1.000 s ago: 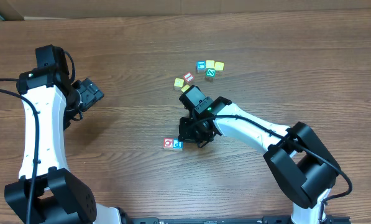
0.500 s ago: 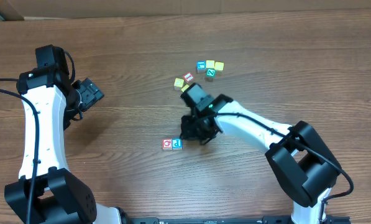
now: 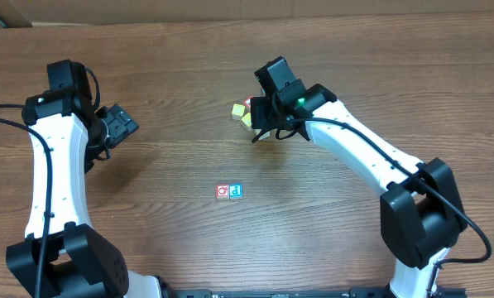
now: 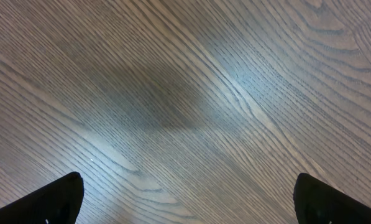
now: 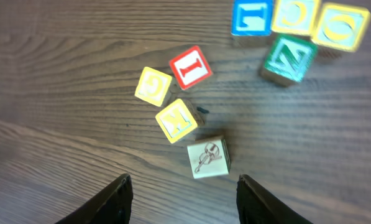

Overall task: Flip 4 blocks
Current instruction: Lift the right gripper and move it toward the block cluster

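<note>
The right fingers stood apart, empty, above the pale block. The left fingers gaped wide over the table.

Four yellow blocks; two red, I block and Q block; two blue, P block plus another blue block; one green Z block; one pale block; ten in all; one left gripper, one right gripper

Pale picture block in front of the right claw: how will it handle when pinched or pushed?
Pale block looks like a rigid wooden cube with flat faces, so it probably won't roll or deform. Small, so likely light; a push may slide it on the smooth table.
</note>
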